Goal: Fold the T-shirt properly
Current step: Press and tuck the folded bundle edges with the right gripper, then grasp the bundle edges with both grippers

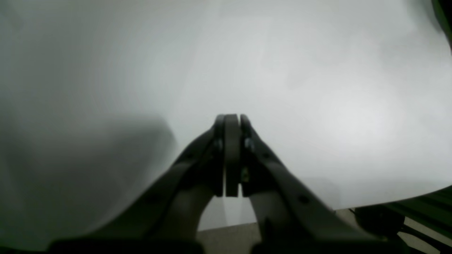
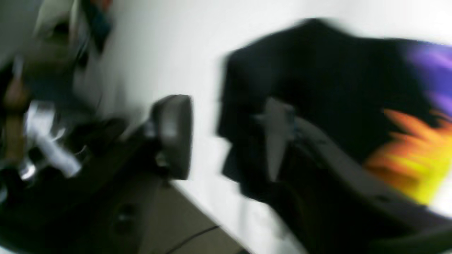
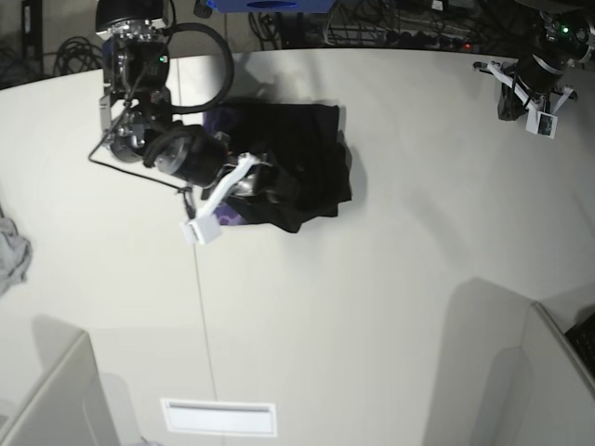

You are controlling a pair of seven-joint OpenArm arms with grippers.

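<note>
A: White table: black T-shirt bunched at eleven o'clock; grey cloth at nine.

B: Claws?

A: Right gripper spread, nothing visibly pinched, over the shirt edge. Left gripper pressed together, empty, at one o'clock.

B: Advice?

A: Probably pinch one layer only, then spread flat.

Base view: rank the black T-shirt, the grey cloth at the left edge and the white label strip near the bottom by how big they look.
1. T-shirt, clearly largest, though the right arm covers part of it.
2. White label strip.
3. Grey cloth, cut off by the frame edge, so its place against the strip is unsure.
</note>
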